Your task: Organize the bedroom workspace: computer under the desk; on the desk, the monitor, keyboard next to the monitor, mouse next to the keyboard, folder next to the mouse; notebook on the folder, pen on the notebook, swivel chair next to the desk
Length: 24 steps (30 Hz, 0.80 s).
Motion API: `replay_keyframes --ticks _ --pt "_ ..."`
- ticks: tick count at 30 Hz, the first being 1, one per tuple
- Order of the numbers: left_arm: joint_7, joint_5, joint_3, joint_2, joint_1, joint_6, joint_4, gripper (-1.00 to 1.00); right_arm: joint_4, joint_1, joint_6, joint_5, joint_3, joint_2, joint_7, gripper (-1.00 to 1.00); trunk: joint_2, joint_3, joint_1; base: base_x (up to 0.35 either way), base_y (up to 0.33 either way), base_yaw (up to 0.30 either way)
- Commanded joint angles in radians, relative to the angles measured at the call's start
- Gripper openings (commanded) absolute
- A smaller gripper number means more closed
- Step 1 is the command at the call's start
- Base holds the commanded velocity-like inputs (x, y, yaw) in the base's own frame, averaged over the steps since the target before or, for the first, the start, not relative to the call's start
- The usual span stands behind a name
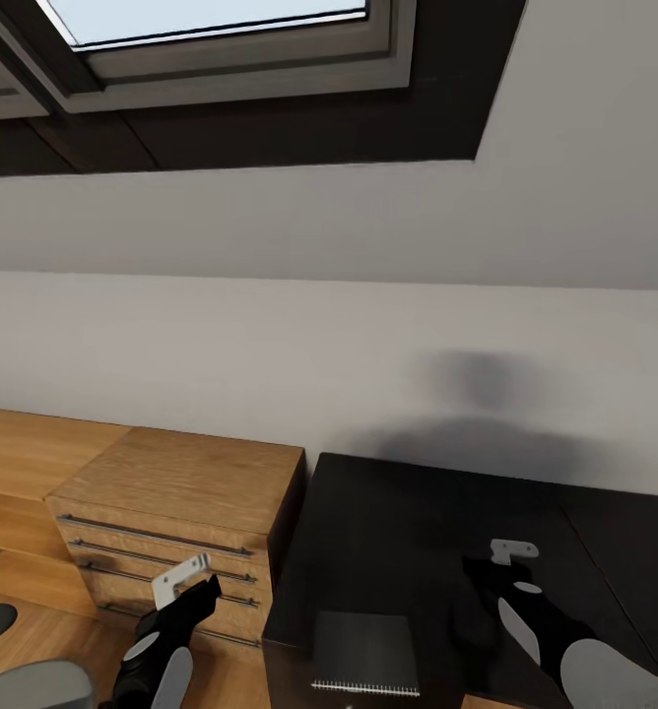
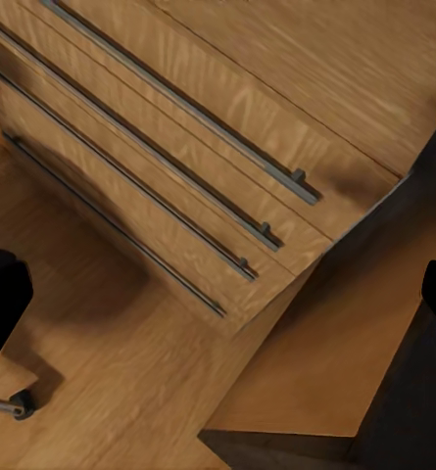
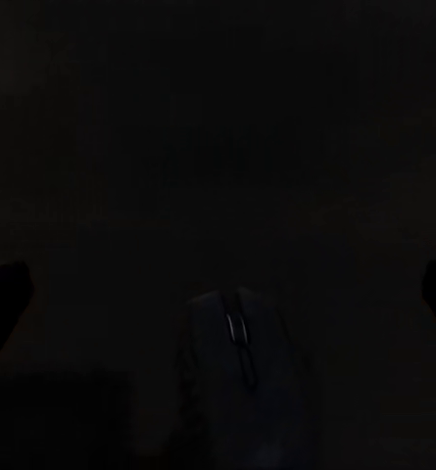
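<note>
Black desk (image 1: 418,522), notebook (image 1: 365,652) at edge

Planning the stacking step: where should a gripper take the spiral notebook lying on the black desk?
The notebook lies flat, its spiral binding along the edge nearest the robot. Probably best to come from above and pinch across a plain side edge, clear of the coil. The right gripper hovers over the desk nearby.

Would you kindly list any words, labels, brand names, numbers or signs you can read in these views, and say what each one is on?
There is no readable text in any view.
The notebook on the black desk shows a plain dark cover with no lettering.
The wooden drawer unit has bare metal handles and no labels.
The mouse in the right wrist view is too dark to show any brand mark.
</note>
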Motion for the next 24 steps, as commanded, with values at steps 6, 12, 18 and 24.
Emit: replay_keyframes --ticks 6,12,18,24 --pt "0.008 0.009 -0.001 -0.001 -0.001 0.003 -0.008 1.00 0.000 -0.006 0.004 -0.010 0.009 -0.004 -0.003 1.00 -0.043 -0.020 0.023 0.000 0.000 0.000" --pt "0.008 0.009 -0.001 -0.001 -0.001 0.003 -0.010 1.00 0.000 -0.008 0.012 -0.011 0.009 -0.005 -0.002 1.00 -0.085 -0.039 0.046 0.000 0.000 0.000" --pt "0.008 0.009 -0.001 -0.002 -0.001 0.003 -0.010 1.00 0.000 -0.009 0.023 -0.012 0.008 -0.004 -0.002 1.00 -0.127 -0.058 0.069 0.000 0.000 0.000" --pt "0.009 0.009 -0.001 -0.002 -0.001 0.003 -0.010 1.00 0.000 -0.009 0.029 -0.012 0.007 -0.004 -0.001 1.00 -0.169 -0.077 0.092 0.000 0.000 0.000"
